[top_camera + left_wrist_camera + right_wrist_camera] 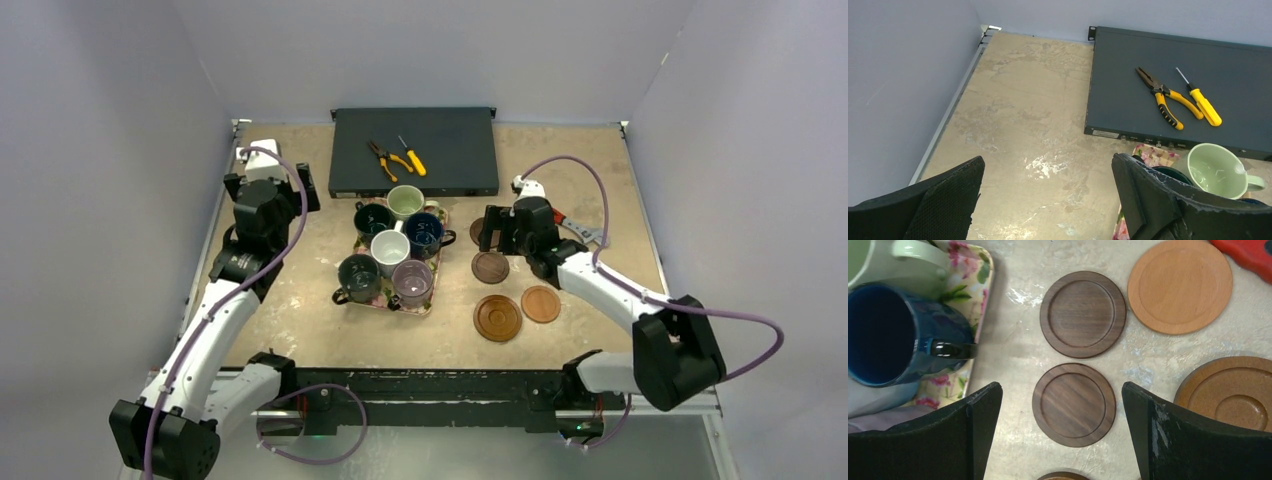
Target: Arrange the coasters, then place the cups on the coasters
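R. hand point(1060, 392): fingers spread wide, nothing gripped; hovers low over a dark brown round wooden coaster point(1074, 404), which lies flat on the bench point(300, 310) btwn the two fingers, clear of both. Just beyond it a second dark brown wooden coaster point(1083, 314), close but apart. To the right of that a light orange-tan wooden coaster point(1180, 286), w/ a red-handled tool point(1248, 252) just beside its far edge. By the right finger a larger reddish-brown ringed coaster point(1233, 390), partly hidden by that finger. Top view shows two more nearer the arm bases: another reddish-brown ringed coaster point(497, 317) & another orange-tan coaster point(540, 303), near each other, not touching.

Left of the r. hand: rectangular floral tray point(975, 267) w/ all six cups upright on it, packed close; navy blue mug point(883, 332) nearest, handle pointing toward the coasters; pale green mug point(405, 200) at the far end; dark teal mug point(373, 217) to its left; white mug point(390, 247) in the middle; dark grey-black mug point(357, 275) & translucent purplish mug point(412, 280) at the near end.

L. hand point(1048, 170): fingers wide apart, holding nothing; hangs above the bench at far left, near the tray's far end. Beyond it a flat dark grey metal box point(1128, 80) at the back of the bench, carrying yellow-handled pliers point(1163, 97) & a yellow-handled screwdriver point(1200, 100) side by side.
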Robot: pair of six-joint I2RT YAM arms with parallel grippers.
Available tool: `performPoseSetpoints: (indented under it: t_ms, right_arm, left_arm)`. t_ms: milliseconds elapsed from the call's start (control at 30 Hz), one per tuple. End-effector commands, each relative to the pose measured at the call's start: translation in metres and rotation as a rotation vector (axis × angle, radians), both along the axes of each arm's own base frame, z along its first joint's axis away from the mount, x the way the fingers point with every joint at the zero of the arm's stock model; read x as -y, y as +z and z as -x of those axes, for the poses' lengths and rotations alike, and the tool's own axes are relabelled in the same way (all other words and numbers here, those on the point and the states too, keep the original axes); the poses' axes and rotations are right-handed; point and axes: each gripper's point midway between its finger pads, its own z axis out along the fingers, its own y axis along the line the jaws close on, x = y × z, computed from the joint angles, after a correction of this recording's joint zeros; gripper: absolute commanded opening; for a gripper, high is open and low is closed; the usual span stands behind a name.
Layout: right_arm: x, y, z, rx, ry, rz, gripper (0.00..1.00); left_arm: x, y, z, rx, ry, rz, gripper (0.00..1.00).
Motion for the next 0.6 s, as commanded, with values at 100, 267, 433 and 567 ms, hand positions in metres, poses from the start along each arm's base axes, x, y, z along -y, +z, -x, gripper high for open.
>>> performPoseSetpoints:
  t_ms: [100,267,433,567]
  right_arm:
    - [0.003,-0.020,-0.018,-0.015,-0.043,0.055,0.93]
    - [-0.006,-0.040,-0.033,-0.045,-0.013,0.098,0.92]
    - [-0.014,-0.049,-0.046,-0.047,-0.003,0.129,0.92]
    - [-0.010,-0.055,-0.049,-0.057,-0.029,0.155,0.92]
  left_arm:
    - [0.006,0.005,-0.008,0.017,-0.028,0.005,0.99]
    - [0.004,-0.002,-0.011,-0.006,-0.017,-0.019,0.99]
    - [0.006,-0.005,-0.012,-0.012,-0.025,-0.017,0.99]
    - [0.010,-0.006,-0.013,-0.016,-0.045,-0.002,0.99]
